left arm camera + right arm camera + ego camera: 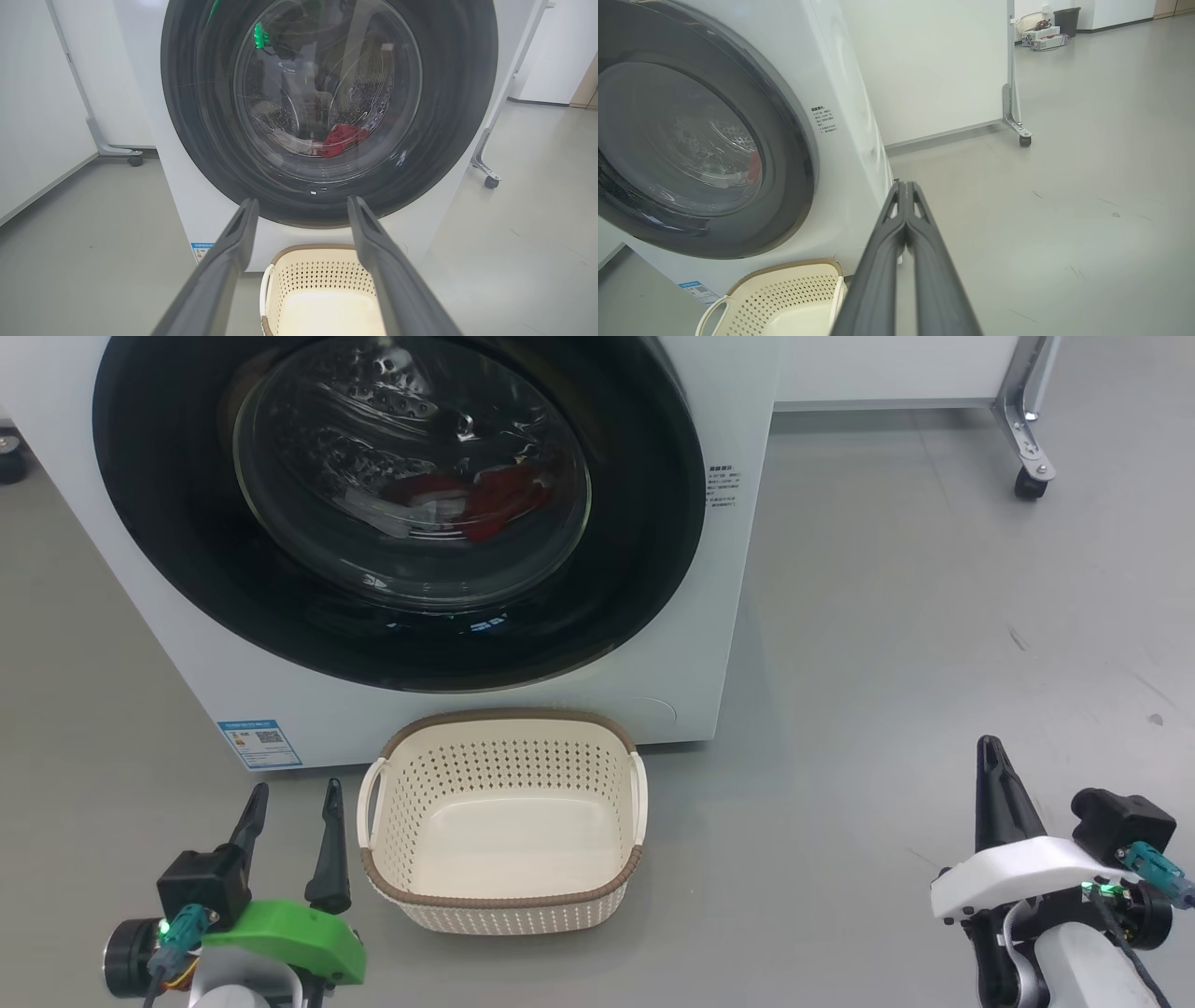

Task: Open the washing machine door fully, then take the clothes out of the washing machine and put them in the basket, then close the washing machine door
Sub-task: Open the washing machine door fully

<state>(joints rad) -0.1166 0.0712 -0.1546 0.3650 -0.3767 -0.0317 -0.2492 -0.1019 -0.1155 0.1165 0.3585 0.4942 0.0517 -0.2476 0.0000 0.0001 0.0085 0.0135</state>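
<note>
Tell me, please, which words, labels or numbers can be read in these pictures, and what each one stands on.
No text can be quoted.
Blue sticker, low on the washing machine front: QR code and print, too small to read.
Small black printed block on the washing machine, right of the washing machine door: characters too blurred to read.

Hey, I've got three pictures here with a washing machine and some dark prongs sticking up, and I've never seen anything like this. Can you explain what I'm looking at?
A two-armed robot faces a washing machine. One picture looks down from its head; the other two look along each wrist's fingers. The prongs are its grippers: the left gripper is open, the right gripper is shut, both holding nothing. The round black door is closed, with red clothes visible behind the glass. An empty cream basket sits on the floor in front.
</note>
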